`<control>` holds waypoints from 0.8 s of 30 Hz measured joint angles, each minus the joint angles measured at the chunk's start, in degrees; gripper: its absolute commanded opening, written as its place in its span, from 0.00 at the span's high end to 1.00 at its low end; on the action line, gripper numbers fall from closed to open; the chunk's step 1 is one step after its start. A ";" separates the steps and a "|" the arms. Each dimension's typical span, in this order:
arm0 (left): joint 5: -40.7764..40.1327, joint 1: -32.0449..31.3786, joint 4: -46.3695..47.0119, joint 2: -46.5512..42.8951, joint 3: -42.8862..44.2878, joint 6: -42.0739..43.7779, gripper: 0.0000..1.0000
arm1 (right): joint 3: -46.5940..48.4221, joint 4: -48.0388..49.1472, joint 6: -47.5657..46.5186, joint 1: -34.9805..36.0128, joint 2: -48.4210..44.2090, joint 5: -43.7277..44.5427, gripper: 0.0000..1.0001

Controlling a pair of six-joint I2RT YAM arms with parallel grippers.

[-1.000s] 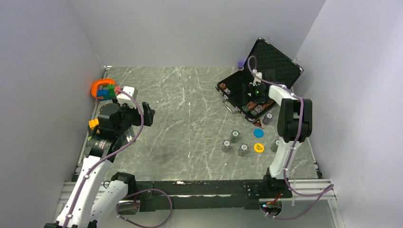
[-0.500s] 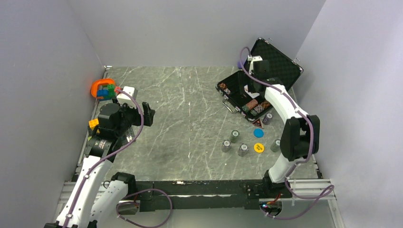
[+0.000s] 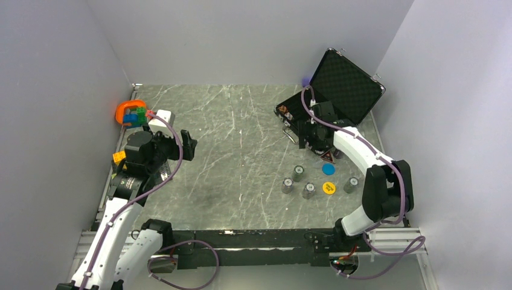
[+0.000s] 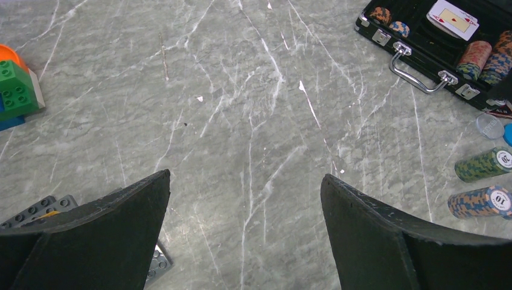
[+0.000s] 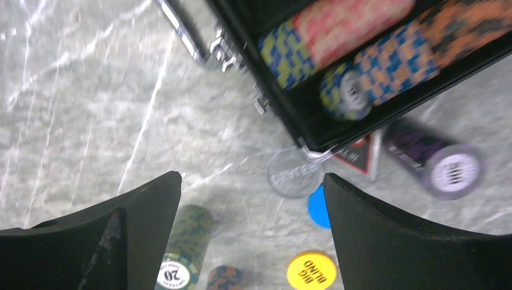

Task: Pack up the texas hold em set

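The black briefcase [image 3: 349, 84] lies open at the back right, its lid propped up. Chip stacks [image 5: 338, 30] and a card [image 4: 453, 15] rest in its base. My right gripper [image 3: 314, 140] hovers over the case's front corner [image 5: 278, 106], jaws wide open and holding nothing. Below it lie a clear disc [image 5: 294, 174], a blue disc [image 3: 328, 169], a yellow disc [image 3: 328, 188] and a green chip stack [image 5: 181, 254]. Several more stacks [image 3: 309, 191] stand on the table. My left gripper [image 3: 188, 145] is open over bare table at the left [image 4: 244, 181].
An orange ring with toy blocks [image 3: 131, 112] sits at the far left. Grey stud plates [image 4: 36, 208] lie under the left gripper. A purple object [image 3: 306, 80] shows behind the case. Walls close in on three sides.
My right arm swung from over the case's back to its front corner, still open. The left arm has not moved.
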 measured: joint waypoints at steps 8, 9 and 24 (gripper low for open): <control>0.00 0.00 -0.02 0.13 0.00 0.00 0.02 | -3.23 0.70 4.11 0.07 0.33 -5.44 0.08; 0.00 0.00 -0.04 0.13 0.00 0.00 0.02 | -3.21 1.18 4.44 0.07 0.66 -5.57 0.08; 0.00 0.00 -0.04 0.13 0.00 0.00 0.02 | -2.23 3.43 4.85 0.07 5.35 -1.66 0.09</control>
